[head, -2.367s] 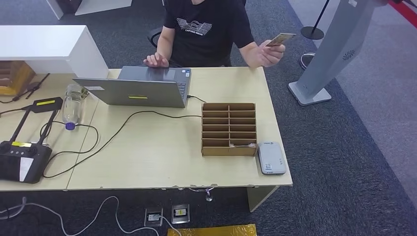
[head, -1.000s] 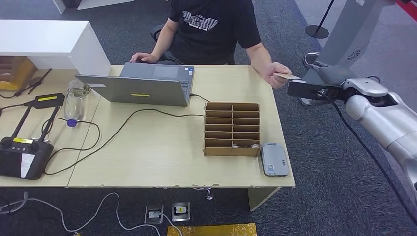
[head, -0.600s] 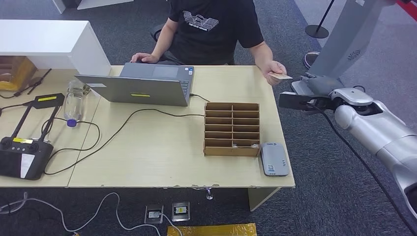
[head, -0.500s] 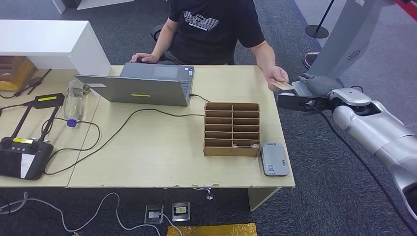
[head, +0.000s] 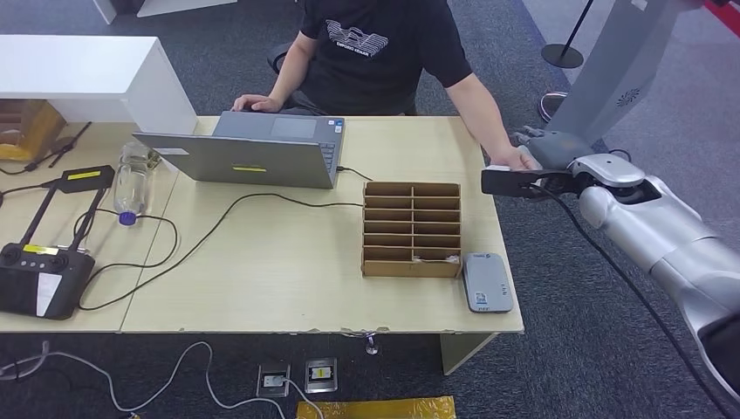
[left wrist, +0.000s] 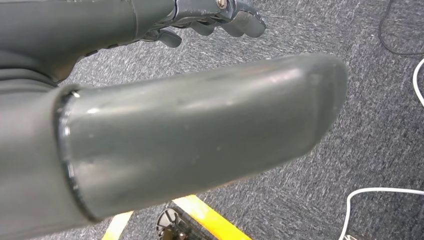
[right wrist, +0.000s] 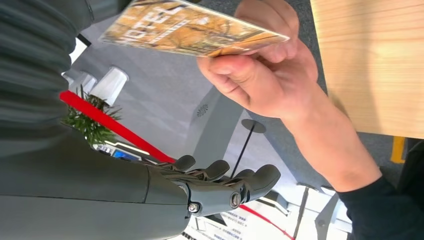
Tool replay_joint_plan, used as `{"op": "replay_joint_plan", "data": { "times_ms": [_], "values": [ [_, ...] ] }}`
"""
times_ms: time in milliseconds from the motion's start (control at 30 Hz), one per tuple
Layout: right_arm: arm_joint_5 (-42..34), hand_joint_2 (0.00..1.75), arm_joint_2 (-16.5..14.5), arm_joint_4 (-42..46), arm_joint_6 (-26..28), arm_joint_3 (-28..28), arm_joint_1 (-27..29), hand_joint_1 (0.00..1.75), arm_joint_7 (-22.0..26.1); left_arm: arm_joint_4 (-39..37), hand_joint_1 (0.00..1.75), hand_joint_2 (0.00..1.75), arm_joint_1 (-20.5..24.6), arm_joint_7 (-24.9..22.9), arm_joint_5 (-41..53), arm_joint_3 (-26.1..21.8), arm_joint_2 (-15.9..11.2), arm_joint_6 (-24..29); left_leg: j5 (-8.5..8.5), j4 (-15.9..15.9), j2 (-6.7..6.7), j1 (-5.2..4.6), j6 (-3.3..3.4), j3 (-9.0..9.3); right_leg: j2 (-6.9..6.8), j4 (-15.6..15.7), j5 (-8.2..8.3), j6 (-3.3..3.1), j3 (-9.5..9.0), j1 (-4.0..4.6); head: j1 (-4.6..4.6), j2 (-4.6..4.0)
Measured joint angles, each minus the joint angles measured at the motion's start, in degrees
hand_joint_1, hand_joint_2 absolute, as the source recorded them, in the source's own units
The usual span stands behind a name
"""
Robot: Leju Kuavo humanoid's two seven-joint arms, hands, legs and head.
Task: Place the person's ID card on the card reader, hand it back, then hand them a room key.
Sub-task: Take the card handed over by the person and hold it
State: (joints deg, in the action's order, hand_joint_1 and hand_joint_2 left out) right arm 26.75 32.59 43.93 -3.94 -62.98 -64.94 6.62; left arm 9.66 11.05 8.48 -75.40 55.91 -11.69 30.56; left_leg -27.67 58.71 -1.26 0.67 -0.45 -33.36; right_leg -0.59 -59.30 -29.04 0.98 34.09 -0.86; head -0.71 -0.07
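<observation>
A person's hand (right wrist: 260,75) holds out the ID card (right wrist: 190,27), an orange printed card, between my right hand's thumb and its dark fingers (right wrist: 225,187). The fingers stay spread and apart from the card. In the head view my right hand (head: 545,161) hovers off the table's far right corner, against the person's hand (head: 515,157). The grey card reader (head: 484,281) lies at the table's near right. A room key (head: 434,257) sits in the lowest right slot of the cardboard organizer (head: 410,229). My left hand (left wrist: 210,15) hangs over carpet, holding nothing.
A laptop (head: 253,157) with its cable, a water bottle (head: 131,183) and a black controller (head: 39,279) sit on the wooden table (head: 288,288). A grey kiosk stand (head: 611,78) rises behind my right arm. Dark carpet lies to the right.
The person's hand has lowered the card to the table's right edge, into my right hand's span. My right hand has come in from the right and moved left toward it.
</observation>
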Motion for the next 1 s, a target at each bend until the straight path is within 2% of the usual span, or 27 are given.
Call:
{"op": "replay_joint_plan", "data": {
  "times_ms": [300,433,1000],
  "values": [
    [0.2,1.75,-1.2,-1.8,0.4,1.0,0.1,0.00,0.5,0.0,0.00,0.00,0.0,0.0,0.1,0.0,0.0,0.0,0.00,0.0,0.00,0.00,0.00,0.01,0.00,0.0,0.00,0.00,0.00,0.00,0.00,0.00],
    [0.2,1.75,-1.6,-2.2,0.5,1.3,0.1,1.75,0.6,0.0,0.00,0.00,0.0,0.0,0.2,0.0,0.0,0.0,0.00,0.0,0.00,0.00,0.00,0.01,0.00,0.0,0.00,0.00,0.00,0.00,0.01,0.00],
    [1.9,1.75,-2.3,-3.0,0.9,1.7,0.8,1.75,1.1,0.0,0.00,0.00,-0.1,-0.4,0.4,0.0,-0.3,-0.1,0.00,0.0,0.01,0.00,0.00,0.02,0.01,0.0,0.00,0.00,0.01,0.00,0.01,0.00]
  ]
}}
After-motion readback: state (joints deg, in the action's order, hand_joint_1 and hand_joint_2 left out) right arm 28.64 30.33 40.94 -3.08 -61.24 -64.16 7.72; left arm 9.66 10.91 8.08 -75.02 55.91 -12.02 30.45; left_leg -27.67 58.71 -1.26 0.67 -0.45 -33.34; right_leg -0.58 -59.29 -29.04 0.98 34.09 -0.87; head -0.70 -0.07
